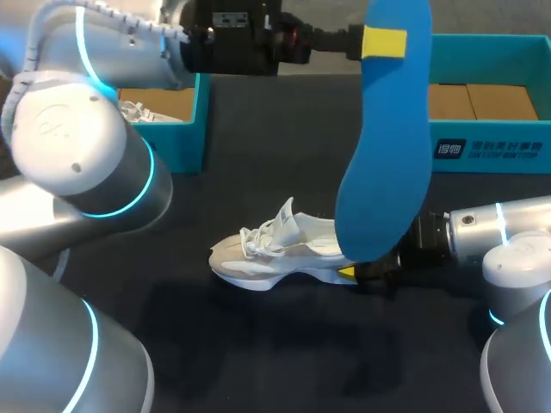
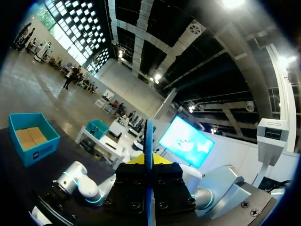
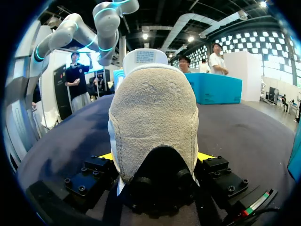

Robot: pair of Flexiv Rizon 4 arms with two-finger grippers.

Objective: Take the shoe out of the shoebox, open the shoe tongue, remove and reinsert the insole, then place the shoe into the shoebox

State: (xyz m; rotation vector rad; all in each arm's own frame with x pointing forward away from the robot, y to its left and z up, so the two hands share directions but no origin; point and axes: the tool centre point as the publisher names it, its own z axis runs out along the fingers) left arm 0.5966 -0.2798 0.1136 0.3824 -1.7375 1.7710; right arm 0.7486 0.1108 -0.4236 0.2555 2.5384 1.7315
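White lace-up fabric shoe lies out of its box on the dark table, heel clenched by the right gripper, while the left gripper grasps the flat blue foam insole high above it, so I judge reinserting and boxing remain.

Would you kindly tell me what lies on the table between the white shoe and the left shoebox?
Nothing: the head view shows bare dark table between the shoe and the left shoebox.
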